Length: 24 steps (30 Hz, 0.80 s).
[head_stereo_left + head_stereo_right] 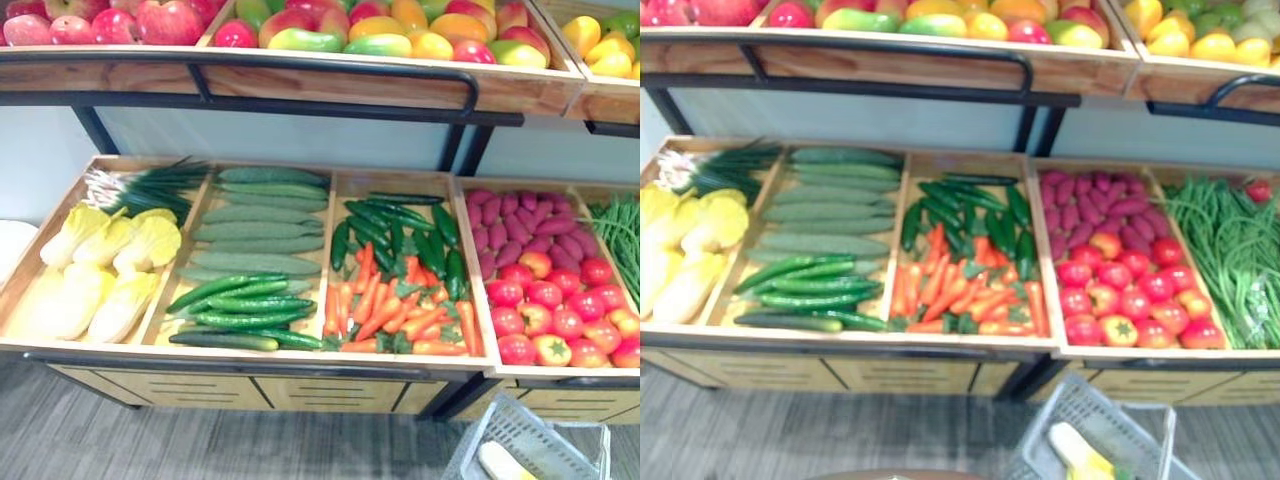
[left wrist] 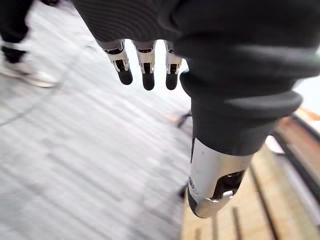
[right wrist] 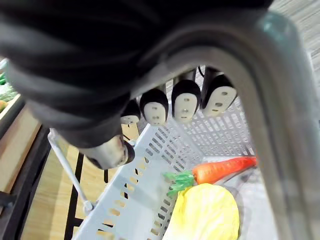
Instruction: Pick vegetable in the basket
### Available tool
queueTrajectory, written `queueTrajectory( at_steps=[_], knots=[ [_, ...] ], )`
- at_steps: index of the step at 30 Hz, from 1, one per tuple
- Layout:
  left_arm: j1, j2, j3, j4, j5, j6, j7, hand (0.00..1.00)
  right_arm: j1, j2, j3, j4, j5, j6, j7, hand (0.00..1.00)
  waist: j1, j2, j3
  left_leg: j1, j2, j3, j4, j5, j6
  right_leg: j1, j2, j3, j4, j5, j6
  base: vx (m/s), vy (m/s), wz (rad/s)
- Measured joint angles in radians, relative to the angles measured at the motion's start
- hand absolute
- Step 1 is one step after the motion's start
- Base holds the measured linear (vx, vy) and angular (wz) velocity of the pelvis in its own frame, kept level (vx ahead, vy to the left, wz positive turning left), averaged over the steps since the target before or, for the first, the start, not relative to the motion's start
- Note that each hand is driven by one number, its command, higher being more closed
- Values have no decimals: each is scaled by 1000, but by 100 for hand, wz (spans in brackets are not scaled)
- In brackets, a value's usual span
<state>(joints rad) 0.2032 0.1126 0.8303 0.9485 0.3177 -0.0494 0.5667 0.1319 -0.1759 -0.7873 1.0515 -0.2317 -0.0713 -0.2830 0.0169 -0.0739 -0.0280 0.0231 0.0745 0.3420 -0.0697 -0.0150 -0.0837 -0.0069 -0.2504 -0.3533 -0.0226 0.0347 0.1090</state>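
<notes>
"Grey plastic basket (image 1: pixel 520 425): where is it?"

"Below and to the right of the carrot pile (image 1: pixel 390 305), off the front edge of the wooden stand (image 1: pixel 250 352). Its walls are slotted, and a pale arched handle (image 3: pixel 250 85) rises over it."

"Who holds it?"

"The right hand (image 3: pixel 155 105). Its dark-tipped fingers curl over the handle and grip it from above."

"Anything inside?"

"Yes. One carrot (image 3: pixel 225 170) with a green top lies in it. A yellow cabbage (image 3: pixel 205 215) sits just beside that carrot, touching its leafy end."

"And the other hand?"

"The left hand (image 2: pixel 147 65) hangs with its fingers straight and slightly apart, holding nothing. Grey plank floor (image 2: pixel 75 150) lies past them, with a person's pale shoe (image 2: pixel 25 75) further off."

"What surrounds the carrot pile on the stand?"

"Dark green cucumbers (image 1: pixel 240 310) fill the compartment just left of it, and yellow cabbages (image 1: pixel 110 260) lie further left. Red tomatoes (image 1: pixel 560 310) sit in the compartment to its right, with purple tubers (image 1: pixel 525 225) behind them. Green beans (image 1: pixel 1230 250) lie furthest right. A shelf of red, yellow and green fruit (image 1: pixel 350 30) runs above."
</notes>
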Motion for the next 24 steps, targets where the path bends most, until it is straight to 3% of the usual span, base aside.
queueTrajectory(
  at_steps=[8,17,24],
  knots=[
    [5,-23,-22,117,-80,17,-147,0,-50,-3,-10,104,5,1,-13,100,-20,9,-5,4,-10,-23,-25,16,7,12,-2,-21,-10,2,4,12,-7,8],
    [-10,-35,-191,128,-120,2,-260,0,-74,-3,17,106,7,2,-9,100,-41,16,-7,6,-12,-23,-26,16,7,12,-3,-20,-10,1,3,0,0,0],
    [-11,-36,-319,128,-160,-36,-352,0,-72,0,58,108,17,2,17,100,-42,24,2,17,-11,-7,-27,15,5,11,-1,-2,-11,0,4,0,-19,-7]
  ],
)
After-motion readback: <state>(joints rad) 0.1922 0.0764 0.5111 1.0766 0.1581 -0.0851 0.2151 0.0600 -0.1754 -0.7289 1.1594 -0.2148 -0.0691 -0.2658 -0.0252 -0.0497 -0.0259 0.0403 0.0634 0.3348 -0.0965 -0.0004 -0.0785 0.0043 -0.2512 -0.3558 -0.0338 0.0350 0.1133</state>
